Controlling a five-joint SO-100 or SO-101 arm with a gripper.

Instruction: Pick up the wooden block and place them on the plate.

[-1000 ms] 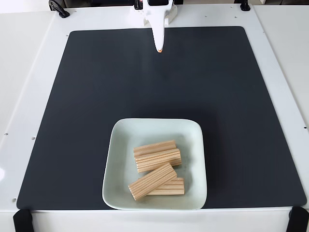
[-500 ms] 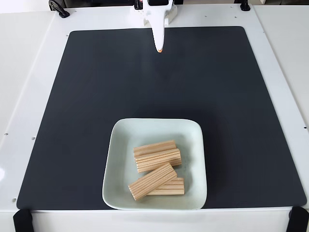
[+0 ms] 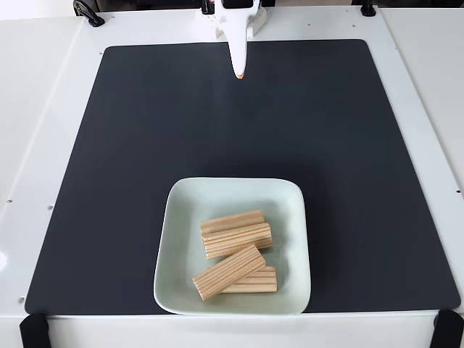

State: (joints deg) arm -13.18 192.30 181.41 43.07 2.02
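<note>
In the fixed view a pale mint-green square plate (image 3: pixel 181 217) sits on the black mat near the front edge. Several light-tan grooved wooden blocks lie in it: one (image 3: pixel 232 221) at the back, one (image 3: pixel 238 240) just in front of it, one (image 3: pixel 228 272) lying diagonally at the front, and another (image 3: pixel 262 281) partly under that one. My white gripper (image 3: pixel 240 71) hangs at the back centre of the mat, far from the plate. Its fingers come together in an orange tip, shut with nothing between them.
A black mat (image 3: pixel 109 159) covers most of the white table (image 3: pixel 36 109). Black clamps sit at the front corners (image 3: pixel 32 330) and at the back left (image 3: pixel 87 13).
</note>
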